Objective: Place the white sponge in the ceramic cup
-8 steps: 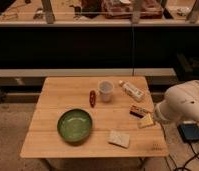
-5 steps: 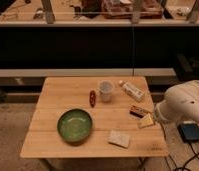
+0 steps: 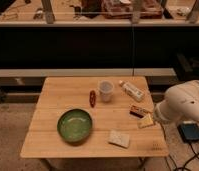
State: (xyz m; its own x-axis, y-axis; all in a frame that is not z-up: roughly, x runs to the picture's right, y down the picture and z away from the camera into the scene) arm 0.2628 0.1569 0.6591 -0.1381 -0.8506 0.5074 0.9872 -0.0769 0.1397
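Note:
The white sponge lies flat near the table's front edge, right of centre. The ceramic cup stands upright at the back middle of the table, well behind the sponge. My gripper is at the end of the white arm, by the table's right edge. It is to the right of the sponge and a little behind it, and touches neither the sponge nor the cup. The arm's bulk hides most of it.
A green bowl sits front left. A small red object lies left of the cup. A long white tube lies right of the cup. A brown-and-dark block lies beside the arm. The wooden table stands before a dark shelf.

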